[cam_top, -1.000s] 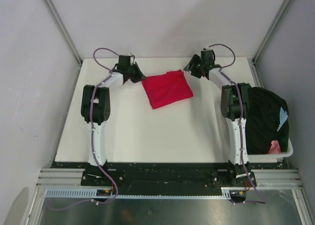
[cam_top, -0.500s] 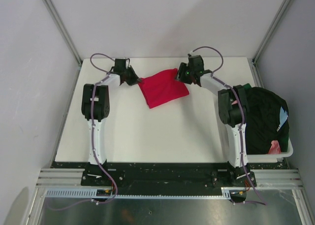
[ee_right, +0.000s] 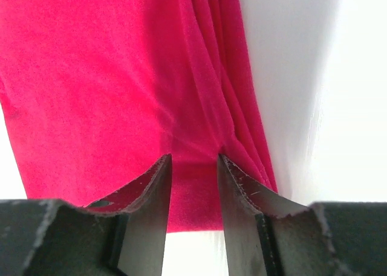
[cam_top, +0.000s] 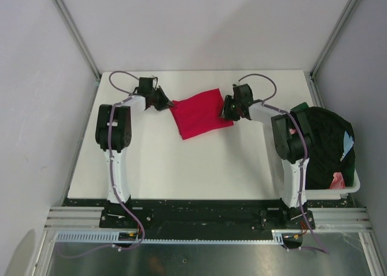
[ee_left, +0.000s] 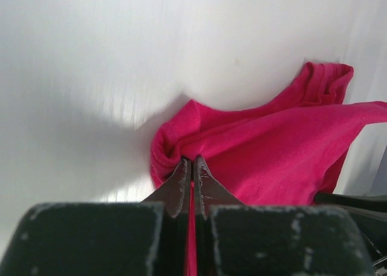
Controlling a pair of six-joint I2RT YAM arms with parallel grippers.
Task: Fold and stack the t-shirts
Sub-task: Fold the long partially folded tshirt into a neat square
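Note:
A bright red t-shirt [cam_top: 198, 113] lies folded in a rough square at the back middle of the white table [cam_top: 181, 161]. My left gripper [cam_top: 164, 101] is at the shirt's left corner. In the left wrist view its jaws [ee_left: 192, 161] are shut on a bunched tuck of the red t-shirt [ee_left: 272, 155]. My right gripper [cam_top: 228, 110] sits on the shirt's right edge. In the right wrist view it [ee_right: 193, 161] stands open, its fingertips [ee_right: 162, 167] pressed down onto the red t-shirt [ee_right: 109, 77], with a strip of cloth between them.
A white tub [cam_top: 357, 182] stands at the table's right edge beside the right arm. It holds a heap of black cloth [cam_top: 323, 143] with a pink piece [cam_top: 337, 180] and a light blue piece [cam_top: 349, 140] showing. Metal frame posts rise at both back corners.
My right gripper has come in from the back right onto the shirt's right edge, and its jaws have narrowed. My left gripper drew the shirt's corner slightly left; the shirt shifted a little.

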